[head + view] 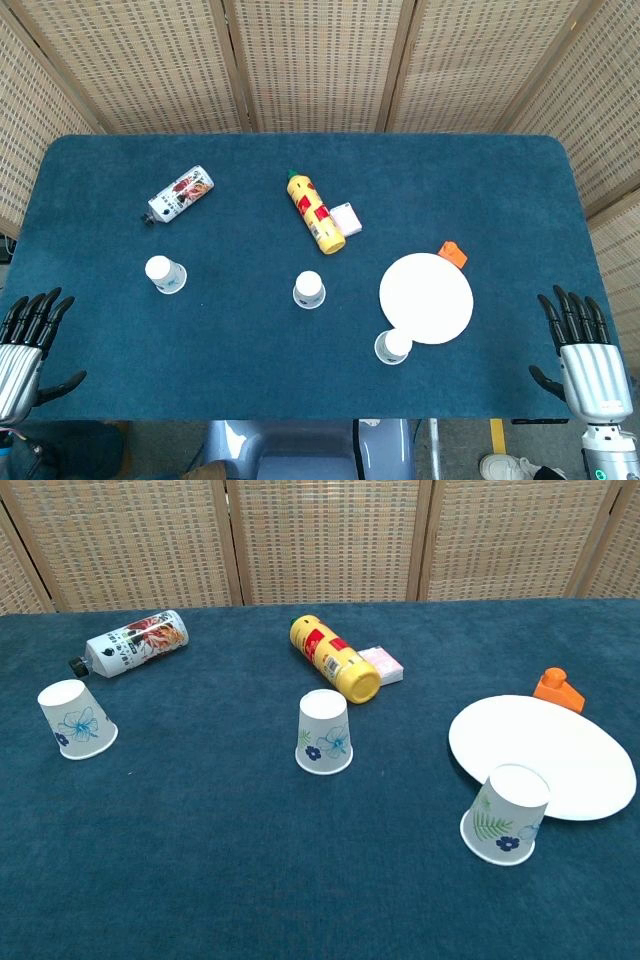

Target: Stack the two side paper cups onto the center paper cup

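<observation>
Three white paper cups stand upside down on the blue table. The left cup (165,273) (75,719) has a blue flower print. The center cup (309,290) (324,732) stands mid-table. The right cup (392,346) (507,813) stands at the edge of a white plate. My left hand (26,340) hovers at the table's front left corner, fingers spread, holding nothing. At the front right corner my right hand (582,345) is likewise open and empty. Neither hand shows in the chest view.
A white plate (428,295) (545,750) lies right of center. Behind it sits a small orange object (453,253) (558,688). A yellow bottle (315,211) (334,658), a pink-white box (346,218) (383,665) and a white tube (179,195) (132,643) lie further back.
</observation>
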`<action>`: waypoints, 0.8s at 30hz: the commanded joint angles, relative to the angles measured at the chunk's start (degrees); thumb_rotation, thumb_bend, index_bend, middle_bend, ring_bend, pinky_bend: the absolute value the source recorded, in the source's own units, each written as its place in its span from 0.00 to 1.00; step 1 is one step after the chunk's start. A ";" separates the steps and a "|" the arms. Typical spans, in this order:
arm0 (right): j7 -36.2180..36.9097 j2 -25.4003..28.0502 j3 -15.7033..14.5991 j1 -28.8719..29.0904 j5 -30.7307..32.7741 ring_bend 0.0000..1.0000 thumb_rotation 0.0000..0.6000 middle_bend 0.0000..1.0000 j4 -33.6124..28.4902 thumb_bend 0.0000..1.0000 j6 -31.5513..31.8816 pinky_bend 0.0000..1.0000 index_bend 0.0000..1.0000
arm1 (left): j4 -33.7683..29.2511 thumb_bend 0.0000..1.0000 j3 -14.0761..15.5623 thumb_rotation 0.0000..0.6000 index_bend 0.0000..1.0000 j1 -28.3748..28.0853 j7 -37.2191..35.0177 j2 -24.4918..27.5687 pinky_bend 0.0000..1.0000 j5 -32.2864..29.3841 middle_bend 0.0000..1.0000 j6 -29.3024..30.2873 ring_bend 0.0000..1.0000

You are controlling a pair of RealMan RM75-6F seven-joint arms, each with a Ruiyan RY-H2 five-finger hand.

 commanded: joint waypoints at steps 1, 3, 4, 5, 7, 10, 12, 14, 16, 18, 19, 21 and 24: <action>0.28 0.06 -0.16 0.03 -0.22 0.00 1.00 0.00 0.07 0.00 -0.14 0.00 0.00 | 0.00 0.00 0.00 1.00 0.00 0.08 -0.04 0.05 0.00 0.13 0.00 0.15 0.00; 0.64 0.15 -0.37 0.15 -0.41 0.00 1.00 0.00 0.08 0.00 -0.51 0.00 0.00 | 0.04 0.00 0.00 1.00 0.00 0.17 -0.12 0.05 0.00 0.19 0.00 0.26 0.00; 0.86 0.19 -0.46 0.23 -0.50 0.00 1.00 0.00 0.09 0.00 -0.71 0.00 0.00 | 0.05 0.00 -0.01 1.00 0.00 0.19 -0.20 0.07 0.00 0.20 0.00 0.31 0.00; 1.38 0.25 -0.63 0.41 -0.66 0.00 1.00 0.00 0.11 0.00 -1.13 0.00 0.00 | 0.07 0.00 -0.05 1.00 0.00 0.21 -0.39 0.11 0.00 0.26 0.00 0.40 0.00; 2.63 0.29 -0.97 0.86 -0.94 0.00 1.00 0.00 0.20 0.00 -2.12 0.00 0.00 | 0.10 0.00 -0.17 1.00 0.00 0.17 -0.71 0.13 0.00 0.39 0.00 0.53 0.00; 4.18 0.06 -1.46 2.29 -1.23 0.00 1.00 0.00 1.07 0.00 -4.97 0.00 0.01 | 0.14 0.00 -0.32 1.00 0.00 0.12 -1.27 0.24 0.00 0.33 0.00 0.57 0.00; 5.77 -0.30 -1.90 4.52 -2.64 0.00 1.00 0.01 2.13 0.00 -8.27 0.00 0.04 | 0.20 0.00 -0.47 1.00 0.00 0.08 -1.11 0.15 0.00 0.20 0.00 0.49 0.00; 8.30 -0.42 -2.36 6.99 -4.02 0.03 1.00 0.07 2.59 0.00 -11.80 0.02 0.09 | -0.02 0.00 -0.64 1.00 0.00 -0.03 -0.98 0.12 0.00 0.08 0.00 0.34 0.00; 11.02 -0.34 -2.63 9.07 -5.07 0.11 1.00 0.16 2.64 0.00 -14.49 0.08 0.14 | -0.20 0.00 -0.78 1.00 0.00 -0.14 -0.81 0.12 0.00 -0.04 0.00 0.18 0.00; 13.84 -0.43 -2.93 12.06 -6.53 0.17 1.00 0.21 2.75 0.04 -18.21 0.14 0.18 | -0.37 0.00 -0.92 1.00 0.00 -0.34 -0.77 0.15 0.00 -0.50 0.00 -0.37 0.00; 14.22 -0.65 -2.93 13.08 -7.01 0.19 1.00 0.23 2.92 0.07 -19.34 0.16 0.20 | -0.42 0.00 -0.99 1.00 0.00 -0.42 -0.76 0.16 0.00 -0.82 0.00 -0.65 0.00; 14.20 -1.43 -2.81 14.55 -7.83 0.24 1.00 0.27 3.37 0.15 -20.70 0.20 0.23 | -0.55 0.00 -1.17 1.00 0.00 -0.58 -0.73 0.21 0.00 -1.41 0.00 -1.12 0.00; 13.39 -3.36 -2.51 17.07 -8.38 0.26 1.00 0.29 4.35 0.19 -23.67 0.22 0.27 | -0.76 0.00 -1.49 1.00 0.00 -0.98 -0.71 0.32 0.00 -2.29 0.00 -1.99 0.00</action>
